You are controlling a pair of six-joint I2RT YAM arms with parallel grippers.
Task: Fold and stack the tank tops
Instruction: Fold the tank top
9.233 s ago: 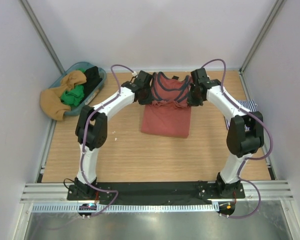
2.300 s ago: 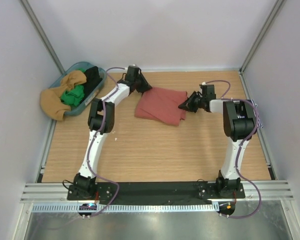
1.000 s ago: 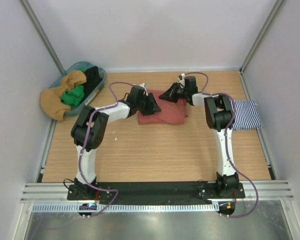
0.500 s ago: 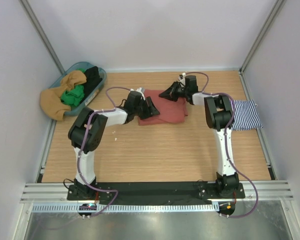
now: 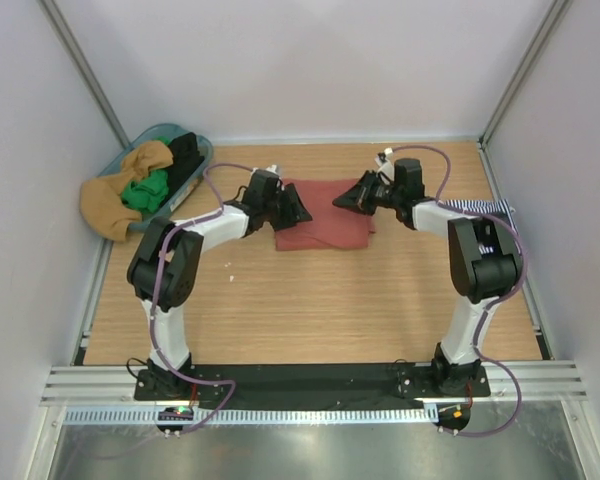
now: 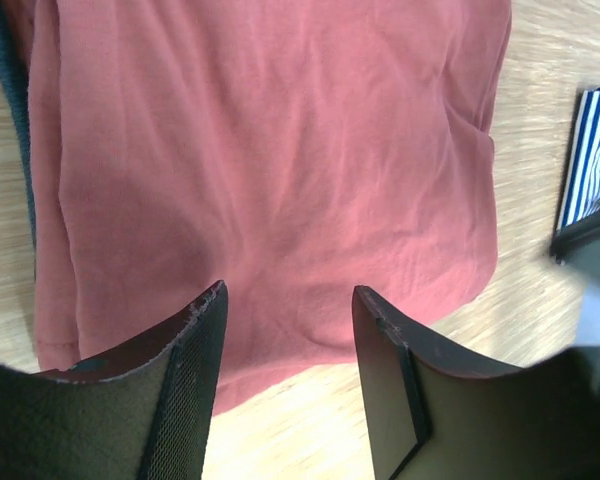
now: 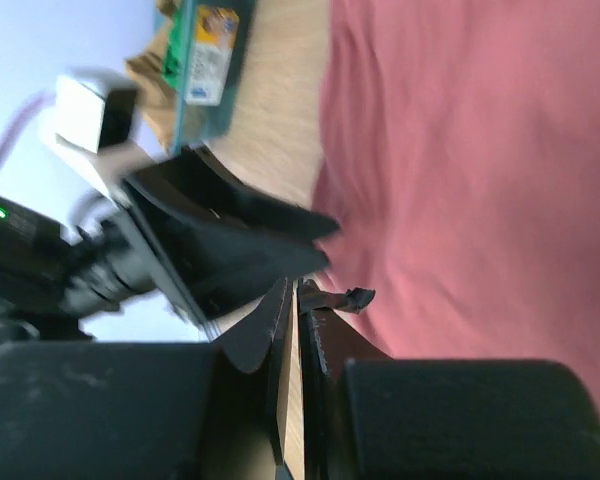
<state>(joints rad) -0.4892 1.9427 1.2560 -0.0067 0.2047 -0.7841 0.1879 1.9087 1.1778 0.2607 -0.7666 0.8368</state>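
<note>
We have the rust-red tank top folded flat on the bench, mid-width, toward the far edge. Left wrist view shows navy trim along one side of it.

The left gripper sits over the left part of the top, close above the cloth. Its jaws are released: the fingers are spread, plain red cloth shows between them, and nothing is held.

The right gripper is over the far right part of the top, pointing toward the left gripper, near it but apart. Its jaws are clenched. In the right wrist view the fingers are pressed together with only a thin line between them, and we see no cloth caught there. The tips do not touch the cloth.

The striped tank top lies by the right edge of the bench, mostly hidden behind the right arm. It is well apart from the red one, not stacked. A strip of it also shows in the left wrist view.

A teal bin at the far left corner holds tan, green and black clothes, with the tan piece spilling over the rim.
</note>
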